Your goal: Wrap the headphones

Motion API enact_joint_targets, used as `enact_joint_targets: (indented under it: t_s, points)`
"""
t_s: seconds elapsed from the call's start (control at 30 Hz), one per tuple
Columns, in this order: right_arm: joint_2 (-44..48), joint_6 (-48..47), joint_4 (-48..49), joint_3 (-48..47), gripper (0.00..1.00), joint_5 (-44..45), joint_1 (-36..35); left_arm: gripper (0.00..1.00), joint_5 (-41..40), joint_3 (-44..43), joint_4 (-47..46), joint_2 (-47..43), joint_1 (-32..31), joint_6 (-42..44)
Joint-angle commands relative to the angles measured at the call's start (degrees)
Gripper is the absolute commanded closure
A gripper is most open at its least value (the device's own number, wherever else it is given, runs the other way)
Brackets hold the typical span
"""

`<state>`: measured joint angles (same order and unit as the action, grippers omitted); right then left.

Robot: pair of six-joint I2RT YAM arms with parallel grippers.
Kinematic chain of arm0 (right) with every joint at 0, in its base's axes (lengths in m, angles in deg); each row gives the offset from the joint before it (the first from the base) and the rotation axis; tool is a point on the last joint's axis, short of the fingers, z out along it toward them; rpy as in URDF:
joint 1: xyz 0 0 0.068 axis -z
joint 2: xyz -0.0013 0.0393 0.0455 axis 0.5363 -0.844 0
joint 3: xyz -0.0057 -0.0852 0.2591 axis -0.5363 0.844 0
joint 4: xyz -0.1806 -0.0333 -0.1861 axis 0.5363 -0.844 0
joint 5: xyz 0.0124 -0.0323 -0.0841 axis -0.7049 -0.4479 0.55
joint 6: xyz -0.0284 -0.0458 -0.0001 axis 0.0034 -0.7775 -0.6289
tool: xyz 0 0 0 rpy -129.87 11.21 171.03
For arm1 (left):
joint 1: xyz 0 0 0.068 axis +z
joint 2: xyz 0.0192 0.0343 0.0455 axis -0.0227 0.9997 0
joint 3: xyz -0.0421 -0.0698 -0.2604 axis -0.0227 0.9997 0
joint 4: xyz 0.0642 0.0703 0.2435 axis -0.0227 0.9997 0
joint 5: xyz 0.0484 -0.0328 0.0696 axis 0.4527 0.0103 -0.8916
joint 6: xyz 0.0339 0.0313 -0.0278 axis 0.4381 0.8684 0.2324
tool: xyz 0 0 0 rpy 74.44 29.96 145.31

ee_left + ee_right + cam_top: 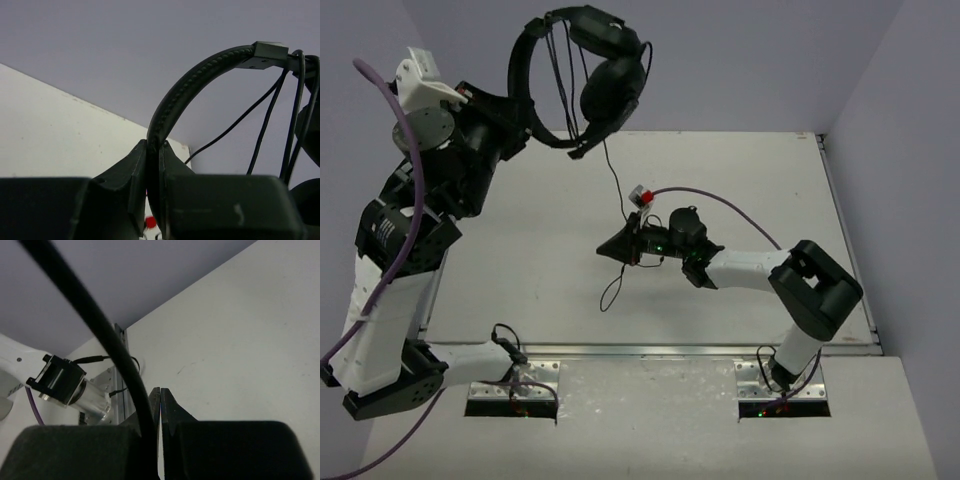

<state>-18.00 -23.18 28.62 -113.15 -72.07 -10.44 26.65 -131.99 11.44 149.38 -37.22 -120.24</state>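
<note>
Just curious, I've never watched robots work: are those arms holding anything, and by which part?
The left gripper clamps the headphones by the headband, raised above the table. The right gripper appears to pinch their cord partway along.

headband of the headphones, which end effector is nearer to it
Left. The left end effector is clamped on the headband, holding it in the air; the right end effector is lower, over the table, beside the cord.
</note>
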Motion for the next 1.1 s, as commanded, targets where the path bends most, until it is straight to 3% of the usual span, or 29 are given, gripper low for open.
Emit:
enact_joint_targets:
  t_s: [0.0,0.13,0.17,0.37,0.5,0.67,0.87,0.9,1.07]
  points:
    - [1.42,1.40,8.81,3.78,0.99,2.79,-4.04,1.00,-15.66,-4.51,0.93,7.89,-0.20,-4.15]
    - [7.03,-4.57,3.21,6.68,0.99,5.95,-9.05,1.00,-25.67,-6.10,1.20,12.12,0.06,-4.87]
    - [8.88,-6.76,-3.08,7.30,0.99,9.70,-10.29,1.00,-27.11,-6.71,1.20,13.18,0.41,-4.52]
    - [24.33,-24.08,-24.02,8.36,0.99,22.72,-20.75,1.00,-26.52,-8.83,1.55,20.91,10.42,-1.44]
    - [30.78,-31.90,-35.55,5.12,0.99,29.50,-26.37,1.00,-28.17,-3.04,-0.82,22.06,13.69,-0.48]
    - [32.46,-35.25,-49.08,-4.10,0.99,26.70,-27.09,1.00,-28.53,4.78,-1.18,22.24,13.69,-4.94]
    - [32.37,-44.48,-59.37,-14.83,0.99,32.39,-27.09,1.00,-33.71,15.84,-1.00,22.15,10.26,-8.20]
    - [32.19,-46.93,-60.26,-16.24,0.99,33.72,-27.00,1.00,-31.54,18.66,-2.83,21.37,9.47,-6.73]
    - [30.09,-55.72,-65.19,-26.17,0.99,43.12,-25.78,1.00,-16.42,45.29,-32.96,11.09,7.80,7.24]
